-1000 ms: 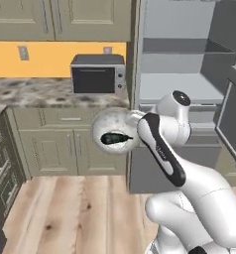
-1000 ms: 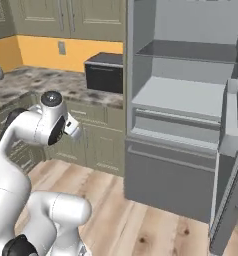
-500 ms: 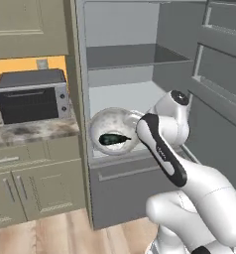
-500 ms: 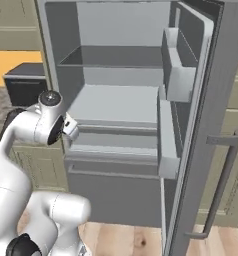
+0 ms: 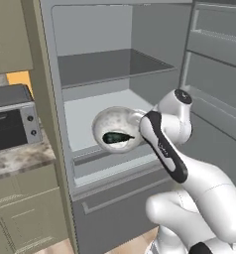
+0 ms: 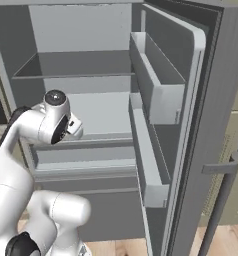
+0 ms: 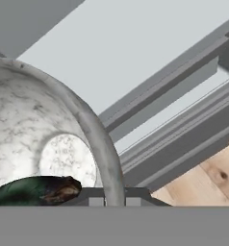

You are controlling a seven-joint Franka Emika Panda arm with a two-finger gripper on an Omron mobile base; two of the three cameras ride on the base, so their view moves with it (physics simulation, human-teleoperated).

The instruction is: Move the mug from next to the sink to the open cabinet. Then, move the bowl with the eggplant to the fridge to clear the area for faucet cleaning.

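White and grey-speckled, the bowl hangs in the air in front of the open fridge, level with its pale lower shelf and just short of that shelf's front edge; the arm carries it there because the shelf is the likely spot to set it down, and the bowl's height already roughly matches it. The gripper holds the bowl by its rim, the jaws clamped across the wall with one finger inside and one outside, as the hand view suggests, which leaves the bottom free to land flat. The bowl looks tipped toward the left base camera, so its inside shows as a wide shallow hollow with a pale round floor. The eggplant lies low against the inner wall, dark and nearly black with a greenish end, apparently settled there by the tilt. The fridge door stands wide open to the right, well clear of the arm
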